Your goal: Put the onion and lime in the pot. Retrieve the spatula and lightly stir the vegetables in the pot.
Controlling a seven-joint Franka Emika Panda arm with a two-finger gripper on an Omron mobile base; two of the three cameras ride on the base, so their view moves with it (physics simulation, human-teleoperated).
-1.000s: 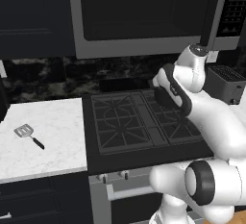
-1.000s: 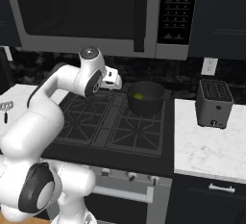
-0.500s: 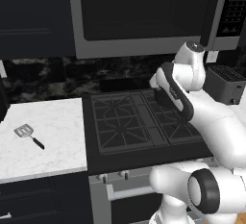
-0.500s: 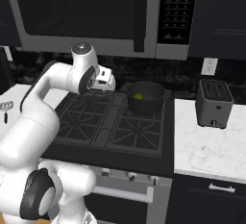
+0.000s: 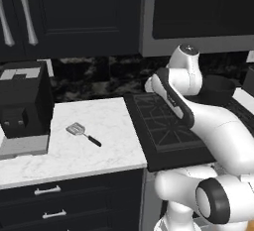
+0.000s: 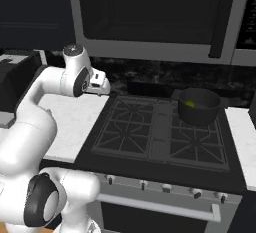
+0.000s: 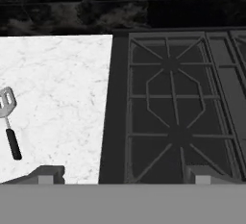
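The gripper (image 7: 120,174) is standing wide open and holding nothing, its two finger tips (image 7: 46,174) showing far apart at the bottom of the hand view. It is hanging above the left part of the stove (image 7: 178,107), near the seam where the stove's black edge is meeting the white marble counter (image 7: 53,98). In the right base view the gripper (image 6: 101,85) is sitting at the back left corner of the stove (image 6: 160,137), clear of the grates.

The spatula (image 5: 82,134) is lying flat on the counter (image 5: 69,150) well to the left of the stove (image 5: 163,131), its slotted silver head pointing away from the stove's front and its thin black handle trailing toward the counter's front edge. In the hand view the spatula (image 7: 8,127) is showing at the far left, well apart from the finger tips.

The pot (image 6: 199,105) is sitting on the back right burner of the stove, and the lime (image 6: 190,104) is resting inside it against the left wall. The pot (image 5: 217,88) is also peeking out behind the arm in the left base view. The onion cannot be made out inside the pot.

A dark boxy appliance (image 5: 25,106) is standing on the counter further left of the stove than the spatula.
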